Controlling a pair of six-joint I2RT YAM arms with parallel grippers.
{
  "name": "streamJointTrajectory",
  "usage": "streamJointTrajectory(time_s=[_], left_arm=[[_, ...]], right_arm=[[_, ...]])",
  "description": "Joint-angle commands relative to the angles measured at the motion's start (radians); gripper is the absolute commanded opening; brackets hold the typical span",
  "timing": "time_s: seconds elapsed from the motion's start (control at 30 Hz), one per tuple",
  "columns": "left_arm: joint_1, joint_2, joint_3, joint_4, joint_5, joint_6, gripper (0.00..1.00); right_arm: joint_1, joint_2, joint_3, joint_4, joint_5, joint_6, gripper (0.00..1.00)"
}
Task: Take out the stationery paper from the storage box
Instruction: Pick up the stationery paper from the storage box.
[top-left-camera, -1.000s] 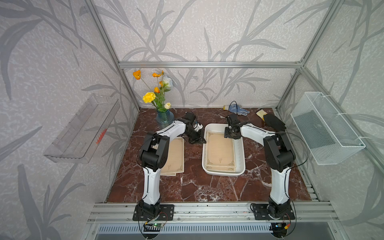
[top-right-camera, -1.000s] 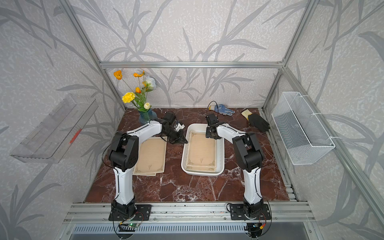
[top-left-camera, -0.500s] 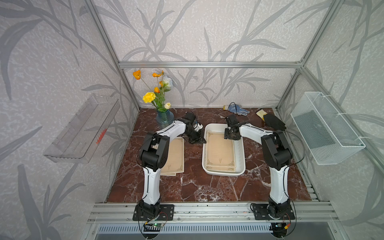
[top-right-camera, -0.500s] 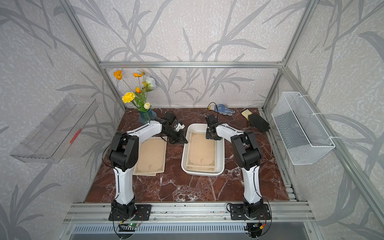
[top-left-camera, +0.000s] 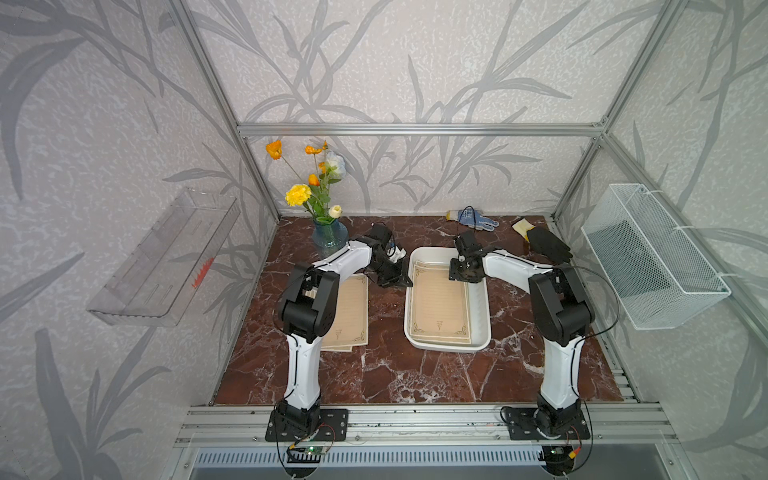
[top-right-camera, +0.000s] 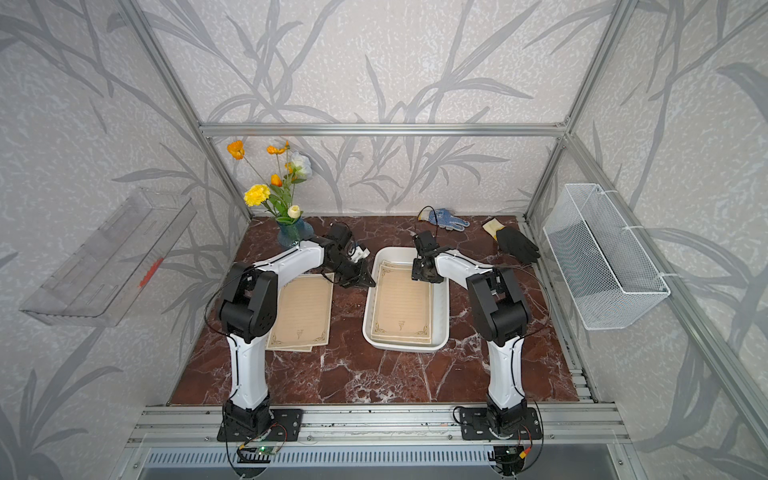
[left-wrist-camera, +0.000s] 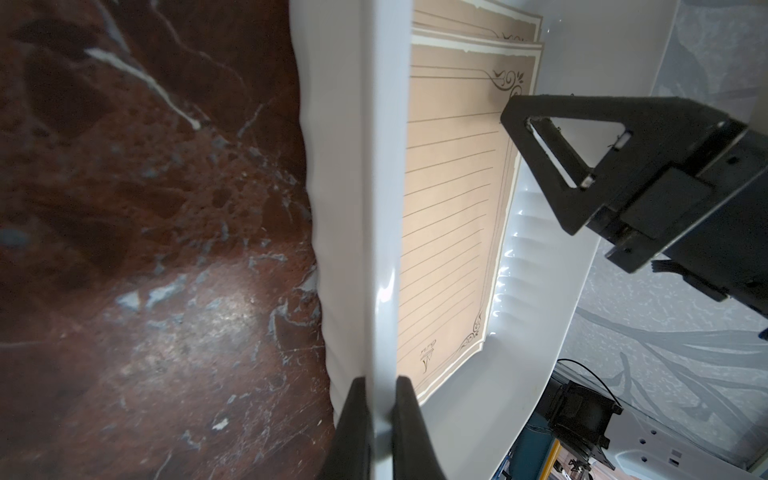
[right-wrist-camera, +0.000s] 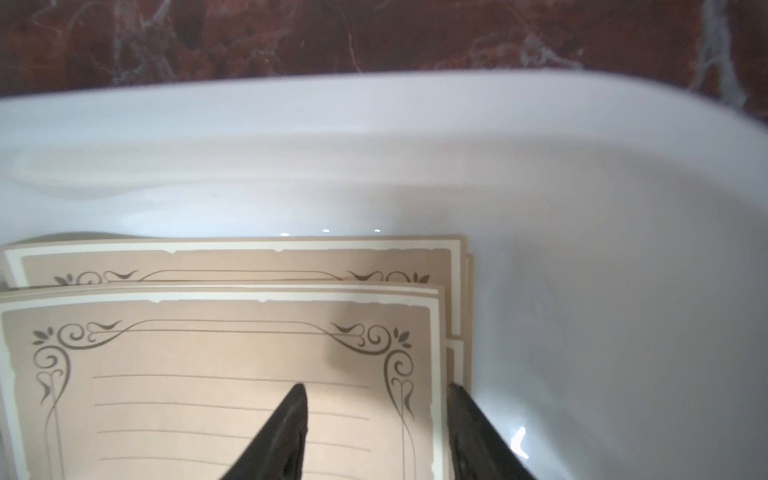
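The white storage box (top-left-camera: 483, 316) lies at the middle of the marble table in both top views, its rim (top-right-camera: 443, 307) also in sight. A stack of tan stationery paper (top-left-camera: 438, 303) (right-wrist-camera: 232, 374) lies inside it. My left gripper (left-wrist-camera: 381, 386) is shut on the storage box's left rim near the far corner (top-left-camera: 401, 280). My right gripper (right-wrist-camera: 376, 388) hangs open over the stack's far right corner (top-left-camera: 463, 276). One finger (right-wrist-camera: 291, 415) is over the top sheet, the other (right-wrist-camera: 469, 419) at the sheets' edge. More stationery paper (top-left-camera: 353, 311) lies on the table left of the box.
A blue vase of flowers (top-left-camera: 328, 235) stands at the back left. A patterned glove (top-left-camera: 473, 218) and a black glove (top-left-camera: 546, 245) lie at the back right. A wire-mesh basket (top-left-camera: 652, 257) hangs on the right wall, a clear acrylic shelf (top-left-camera: 166, 266) on the left.
The right arm's elbow has shifted slightly. The right gripper has moved slightly; the left stays where it was.
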Motion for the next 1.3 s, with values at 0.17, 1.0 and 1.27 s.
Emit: streamJointTrajectory(time_s=[0.17,1.0,1.27], left_arm=[[-0.018,0.058,-0.007,-0.064,-0.070,0.015,0.07],[-0.021,0.056,-0.005,-0.066,-0.074,0.013,0.07],[-0.023,0.055,-0.003,-0.069,-0.076,0.014,0.07]], right_arm=[[-0.008,-0.031,-0.046,0.073,-0.112,0.033,0.50],[-0.076,-0.095,-0.162,0.075,-0.362,0.108,0.31],[-0.104,-0.106,-0.200,0.113,-0.503,0.115,0.16]])
